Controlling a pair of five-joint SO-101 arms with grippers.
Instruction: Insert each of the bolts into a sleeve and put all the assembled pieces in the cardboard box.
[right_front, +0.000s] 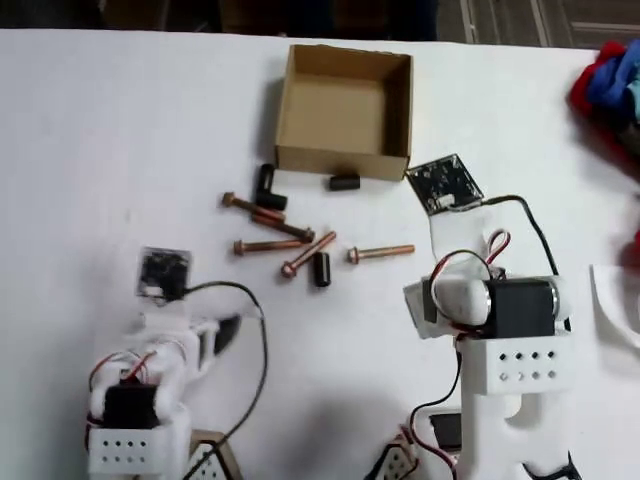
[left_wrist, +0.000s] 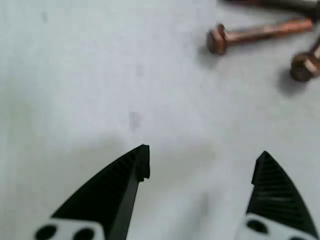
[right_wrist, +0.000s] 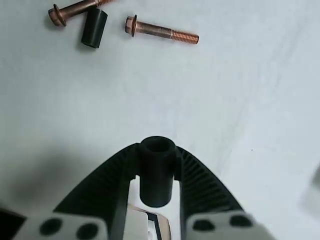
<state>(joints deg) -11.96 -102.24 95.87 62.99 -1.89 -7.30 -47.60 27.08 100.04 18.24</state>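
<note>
Between the jaws of your right end effector (right_wrist: 156, 152) sits a sleeve (right_wrist: 157, 175), pinched across its sides, bore outward; it looks light, rigid and smooth, so grip firmly. Your left end effector (left_wrist: 204, 162) hangs spread above the tabletop (left_wrist: 75, 75) near the bolts (left_wrist: 260, 32); take one near its head, shank free.

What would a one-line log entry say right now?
right gripper: shut on sleeve | left gripper: open, empty | cardboard box: empty | bolts: loose on table
</note>
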